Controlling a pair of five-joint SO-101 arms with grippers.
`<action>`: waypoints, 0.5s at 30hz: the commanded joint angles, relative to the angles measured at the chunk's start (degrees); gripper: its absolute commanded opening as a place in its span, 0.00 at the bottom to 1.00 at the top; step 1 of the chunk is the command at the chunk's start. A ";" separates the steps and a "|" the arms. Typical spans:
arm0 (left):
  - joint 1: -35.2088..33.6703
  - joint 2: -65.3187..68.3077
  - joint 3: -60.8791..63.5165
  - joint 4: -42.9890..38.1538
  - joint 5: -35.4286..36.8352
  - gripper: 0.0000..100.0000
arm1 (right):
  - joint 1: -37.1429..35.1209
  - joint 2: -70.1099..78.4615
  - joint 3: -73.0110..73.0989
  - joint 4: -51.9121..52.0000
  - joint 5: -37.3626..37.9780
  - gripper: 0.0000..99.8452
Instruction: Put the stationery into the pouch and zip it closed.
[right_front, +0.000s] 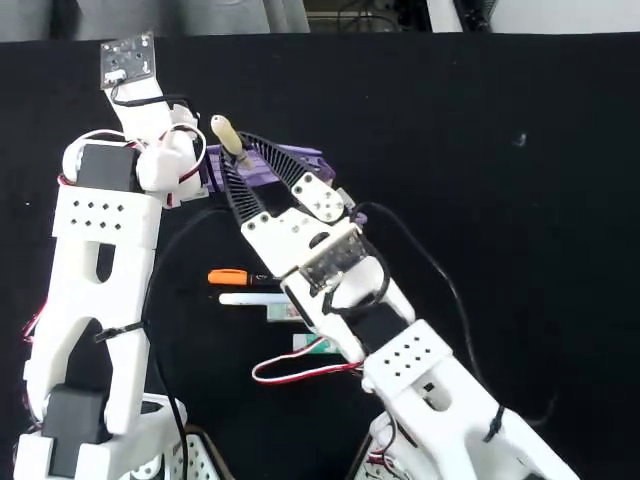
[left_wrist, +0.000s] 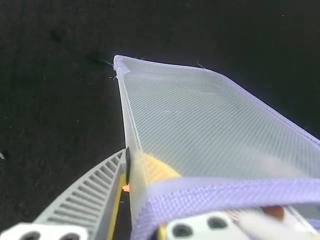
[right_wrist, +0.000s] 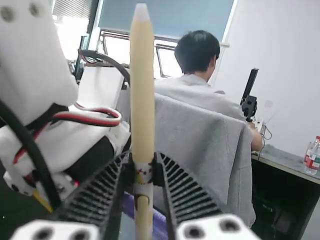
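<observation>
The purple-edged mesh pouch (right_front: 295, 160) lies behind the two grippers; up close, its clear mesh wall (left_wrist: 210, 130) stretches away from its purple rim band (left_wrist: 225, 192). My left gripper (right_front: 196, 166) is shut on the pouch's rim at the opening (left_wrist: 131, 165). My right gripper (right_front: 236, 172) is shut on a cream pen (right_front: 224, 133), which stands up between the black ribbed fingers (right_wrist: 175, 185). The pen (right_wrist: 141, 100) points away from the wrist, and its tip is above the pouch's left end, close to the left gripper.
An orange marker (right_front: 228, 277), a white pen (right_front: 245, 298) and a small white-and-green item (right_front: 285, 312) lie on the black table (right_front: 500, 200) between the two arms. A red-and-white cable (right_front: 290, 372) loops below them.
</observation>
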 joint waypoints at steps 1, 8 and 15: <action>0.04 -0.79 -3.21 0.26 0.79 0.03 | 1.14 0.57 -0.13 -1.14 -4.75 0.01; 0.04 -0.79 -3.21 0.26 0.79 0.03 | 6.59 2.51 0.75 -1.14 -8.97 0.02; 0.04 -0.79 -3.21 0.26 0.79 0.03 | 5.54 2.77 0.75 -1.14 -8.62 0.20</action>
